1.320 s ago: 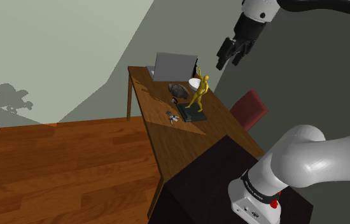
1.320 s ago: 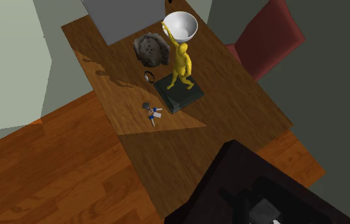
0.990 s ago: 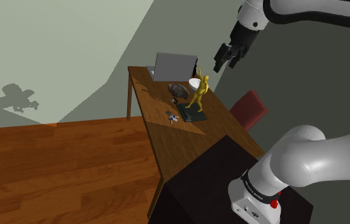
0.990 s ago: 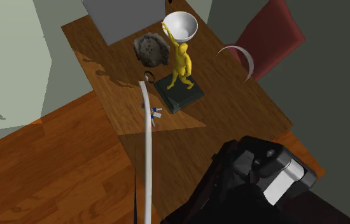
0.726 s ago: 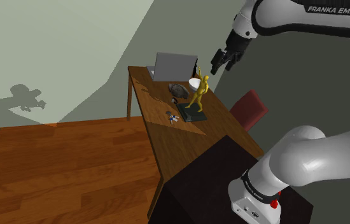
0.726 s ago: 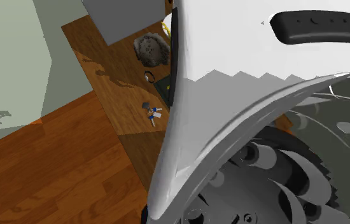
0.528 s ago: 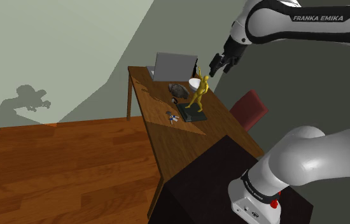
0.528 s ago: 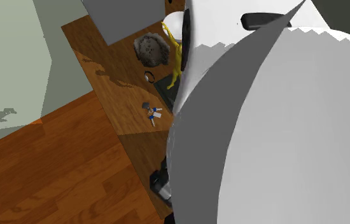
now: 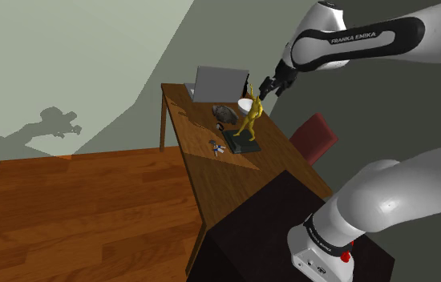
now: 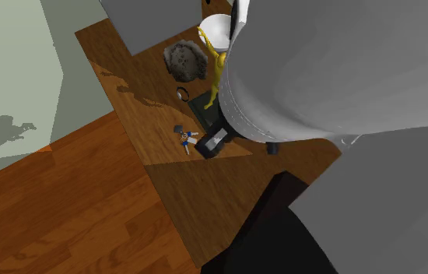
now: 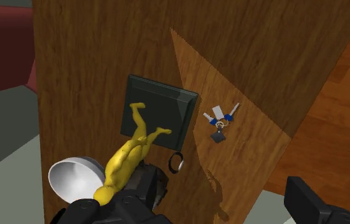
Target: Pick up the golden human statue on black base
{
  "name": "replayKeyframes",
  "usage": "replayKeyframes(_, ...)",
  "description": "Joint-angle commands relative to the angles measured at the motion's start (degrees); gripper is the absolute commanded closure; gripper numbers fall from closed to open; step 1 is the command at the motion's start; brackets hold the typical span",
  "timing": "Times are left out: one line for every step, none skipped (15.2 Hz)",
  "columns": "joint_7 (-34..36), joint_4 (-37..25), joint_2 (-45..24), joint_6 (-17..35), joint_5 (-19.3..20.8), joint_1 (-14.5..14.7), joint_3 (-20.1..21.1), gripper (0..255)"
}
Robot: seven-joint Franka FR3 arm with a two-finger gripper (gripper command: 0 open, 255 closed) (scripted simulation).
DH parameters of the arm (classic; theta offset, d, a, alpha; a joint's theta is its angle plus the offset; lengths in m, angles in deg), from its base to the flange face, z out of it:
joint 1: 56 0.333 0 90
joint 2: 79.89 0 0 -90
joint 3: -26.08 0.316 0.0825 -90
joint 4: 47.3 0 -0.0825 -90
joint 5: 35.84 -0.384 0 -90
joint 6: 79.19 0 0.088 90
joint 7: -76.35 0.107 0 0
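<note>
Wooden table offers bare room toward the stand; the golden statue stands on its black base, in the half nearer the red chair. We see the gripper wide open just above; the statue's head lies beside one finger, half hidden.

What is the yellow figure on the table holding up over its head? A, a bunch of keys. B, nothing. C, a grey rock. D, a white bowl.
B: the golden statue lifts nothing overhead; the white bowl stands on the table behind it; the keys lie on the table beside its dark base.
</note>
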Motion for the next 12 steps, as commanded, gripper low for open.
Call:
replayKeyframes(-1.3, -0.8, -3.5, 3.7, -0.3, -0.3, -1.6, 0)
replayKeyframes(-2.0, -1.4, -5.4, 5.5, -0.6, -0.3, -2.5, 0)
replayKeyframes(-2.9, -2.0, -7.4, 7.3, -1.1, -0.4, -3.3, 0)
replayKeyframes(-3.8, -2.7, -9.4, 9.1, -1.7, -0.4, -4.2, 0)
replayKeyframes(-4.9, -3.4, -11.4, 10.7, -2.4, -0.4, -5.0, 0)
replayKeyframes(-6.0, -4.3, -13.5, 12.4, -3.4, -0.3, -5.8, 0)
replayKeyframes(-7.2, -5.2, -15.6, 13.9, -4.6, -0.2, -6.6, 0)
replayKeyframes(-8.6, -6.2, -17.7, 15.4, -5.9, -0.2, -7.4, 0)
replayKeyframes(-10.2, -7.3, -19.9, 16.8, -7.5, -0.1, -8.1, 0)
replayKeyframes(-11.9, -8.5, -22.1, 18.0, -9.3, -0.2, -8.7, 0)
replayKeyframes(-13.7, -9.7, -24.3, 19.2, -11.4, -0.3, -9.1, 0)
replayKeyframes(-15.6, -11.0, -26.5, 20.3, -13.6, -0.6, -9.4, 0)
